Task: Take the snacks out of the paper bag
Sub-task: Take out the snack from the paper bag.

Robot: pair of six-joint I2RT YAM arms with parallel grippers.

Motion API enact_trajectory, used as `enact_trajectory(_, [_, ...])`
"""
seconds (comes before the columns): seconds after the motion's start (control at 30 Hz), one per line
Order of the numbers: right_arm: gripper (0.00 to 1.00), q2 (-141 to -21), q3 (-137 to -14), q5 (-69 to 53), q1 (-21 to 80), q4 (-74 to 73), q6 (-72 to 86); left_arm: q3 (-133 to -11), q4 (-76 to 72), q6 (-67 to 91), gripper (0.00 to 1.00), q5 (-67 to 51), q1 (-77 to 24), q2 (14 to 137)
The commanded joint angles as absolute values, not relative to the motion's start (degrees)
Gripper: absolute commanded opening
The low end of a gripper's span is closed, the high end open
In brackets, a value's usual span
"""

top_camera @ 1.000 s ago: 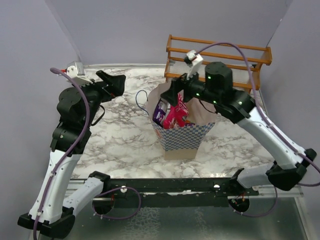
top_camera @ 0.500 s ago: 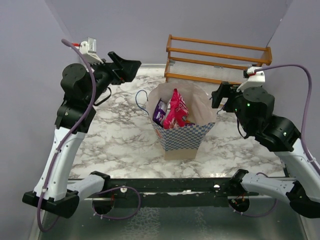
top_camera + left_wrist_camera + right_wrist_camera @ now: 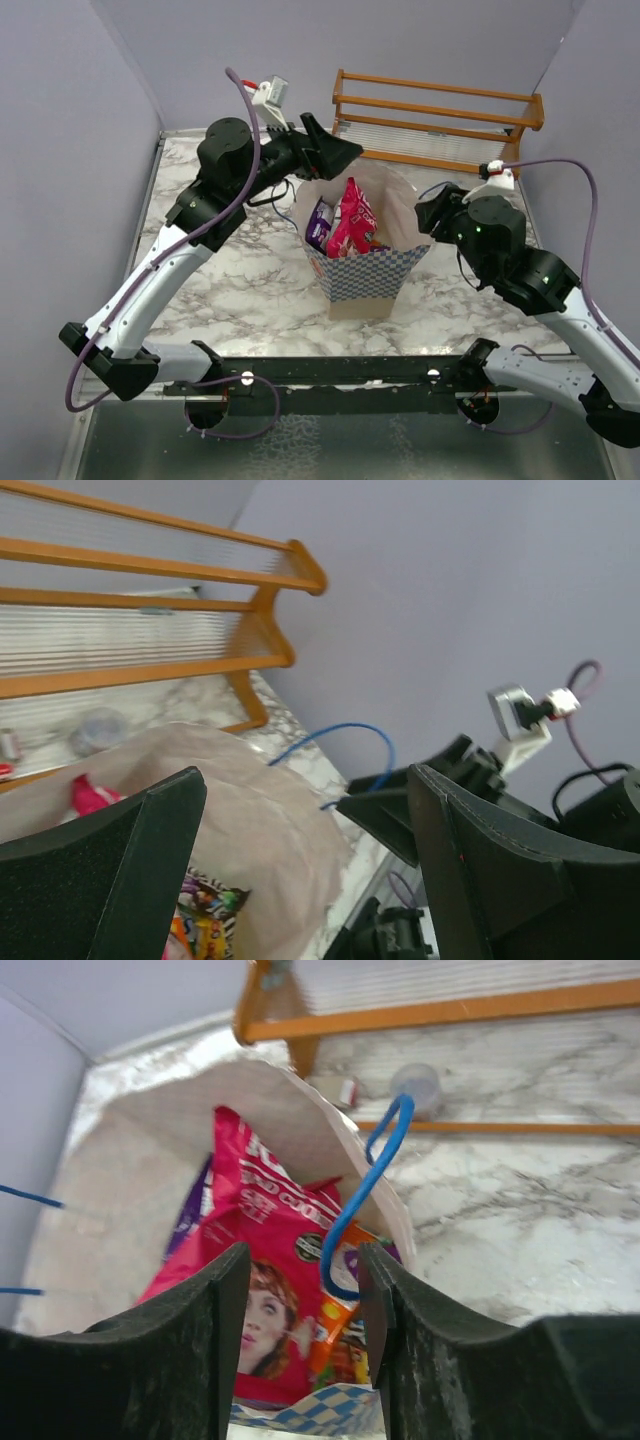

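Paper bag (image 3: 370, 272) holds snacks (image 3: 350, 220); left gripper (image 3: 305, 790) wide, right gripper (image 3: 300, 1260) narrower, both empty. Risk: cord handle (image 3: 362, 1195) snags right gripper, tipping bag.

One paper bag (image 3: 365, 275), three visible snacks (image 3: 345, 225), one rack (image 3: 440, 105).

The left tool (image 3: 343, 153) has swung in toward the paper bag (image 3: 370, 272), while the right tool (image 3: 426, 212) has withdrawn rightward.

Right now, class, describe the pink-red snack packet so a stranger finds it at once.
On the marbled table, before the wooden rack, stands a blue-and-white checkered paper bag. Inside, the glossy pink-red packet rises tallest; unlike the purple packet on its left, it shows a woman's face.
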State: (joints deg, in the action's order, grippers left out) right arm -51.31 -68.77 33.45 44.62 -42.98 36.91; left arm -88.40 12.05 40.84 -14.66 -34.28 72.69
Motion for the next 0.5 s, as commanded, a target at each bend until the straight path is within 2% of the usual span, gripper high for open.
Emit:
enact_trajectory(0.0, [0.41,-47.27,-66.58,29.84,44.74,-27.38,29.06,-92.35,12.82,37.71,0.85,-10.28,-39.72,73.56])
enact_trajectory(0.07, [0.28,-46.12,-65.31,28.64,44.73,-22.38,25.09,-92.56,13.89,37.79,0.86,-10.87,-40.34,73.67])
enact_trajectory(0.17, [0.04,-45.34,-65.09,20.05,44.74,-17.25,20.4,-92.55,15.62,37.01,0.83,-9.18,-41.8,73.19])
enact_trajectory(0.33, [0.02,-42.66,-62.13,-6.98,44.74,-4.62,10.92,-90.08,20.05,31.01,0.8,6.23,-50.6,71.88])
enact_trajectory(0.47, [0.02,-42.94,-61.81,-7.21,44.74,-2.3,11.36,-88.16,24.98,29.1,0.79,17.84,-55.39,72.33])
